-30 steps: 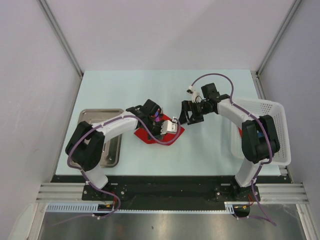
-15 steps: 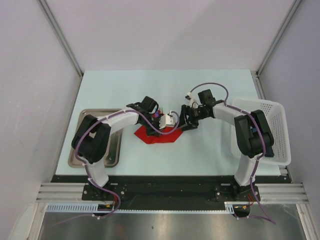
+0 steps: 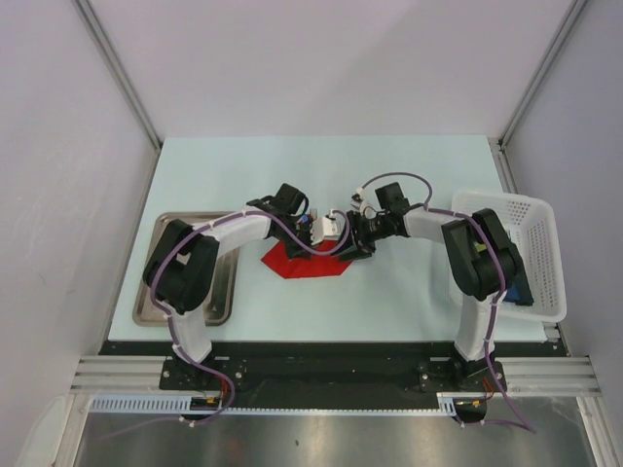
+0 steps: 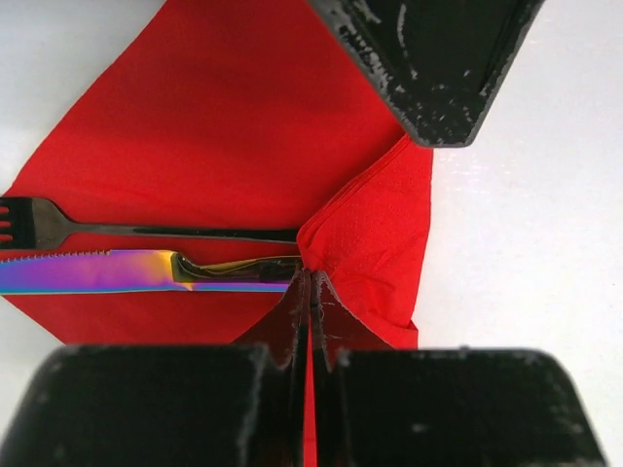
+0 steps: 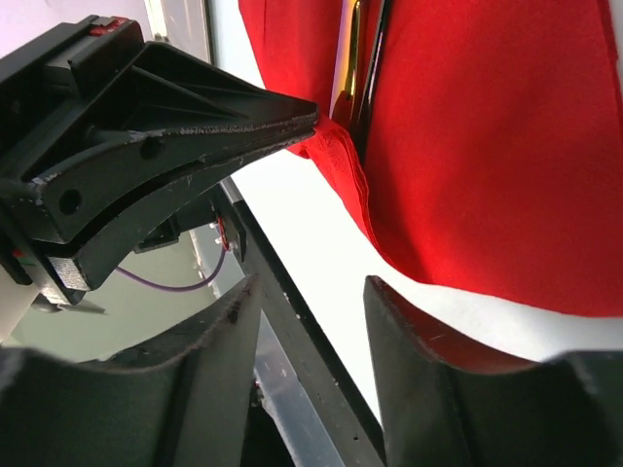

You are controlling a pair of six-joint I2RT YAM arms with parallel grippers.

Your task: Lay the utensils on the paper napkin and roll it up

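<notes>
The red paper napkin (image 3: 304,264) lies flat on the table in the top view, partly under both wrists. On it lie the utensils: a dark fork (image 4: 146,232) and an iridescent knife (image 4: 92,271), side by side, handles toward the napkin's near corner. My left gripper (image 4: 310,284) is shut on that corner, which is lifted and folded over the handle ends. My right gripper (image 5: 311,297) stands open just beside the napkin's (image 5: 487,146) edge with nothing between its fingers; one fingertip (image 4: 428,58) shows in the left wrist view.
A metal tray (image 3: 222,292) lies at the table's left, under the left arm. A white plastic basket (image 3: 545,255) stands at the right edge. The two grippers sit almost tip to tip over the napkin's folded corner.
My right gripper has moved left to the napkin's corner and its jaws have narrowed. The left gripper stayed shut and shifted slightly away from me with the corner.
</notes>
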